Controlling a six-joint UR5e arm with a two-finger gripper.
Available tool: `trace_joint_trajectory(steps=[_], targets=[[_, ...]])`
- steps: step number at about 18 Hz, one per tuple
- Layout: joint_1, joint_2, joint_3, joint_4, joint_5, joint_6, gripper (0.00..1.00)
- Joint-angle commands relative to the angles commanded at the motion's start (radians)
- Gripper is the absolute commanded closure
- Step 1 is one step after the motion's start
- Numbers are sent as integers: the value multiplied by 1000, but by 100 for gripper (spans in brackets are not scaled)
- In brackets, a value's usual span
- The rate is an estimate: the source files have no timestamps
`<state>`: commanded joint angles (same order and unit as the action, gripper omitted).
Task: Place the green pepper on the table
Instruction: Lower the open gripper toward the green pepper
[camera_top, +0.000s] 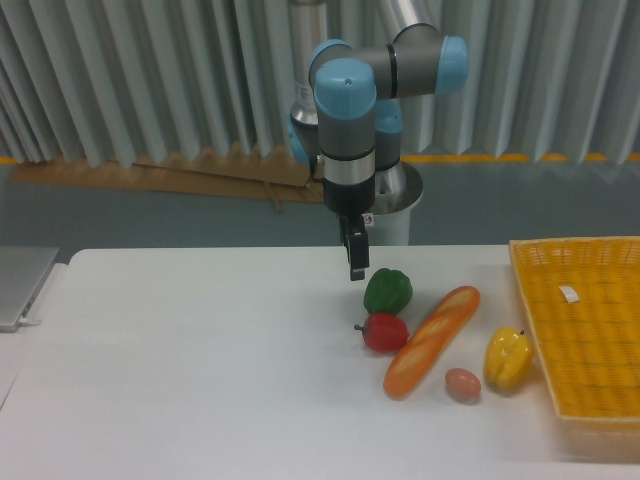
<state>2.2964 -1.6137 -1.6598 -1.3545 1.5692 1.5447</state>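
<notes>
The green pepper (387, 291) rests on the white table (200, 370), toward the far edge and right of the middle. It looks about as wide as it is tall, so no long axis can be made out. The red pepper (384, 332) touches its near side. The gripper (356, 272) hangs just left of the green pepper, holding nothing; the gap between its jaws cannot be made out.
</notes>
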Motion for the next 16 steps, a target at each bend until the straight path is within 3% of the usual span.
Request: trace_joint_trajectory(steps=[9,13,16], targets=[[31,14,-37,-5,29,-6,0],[31,15,-75,-5,172,-17,0],[32,17,-94,-15,126,-176,0]])
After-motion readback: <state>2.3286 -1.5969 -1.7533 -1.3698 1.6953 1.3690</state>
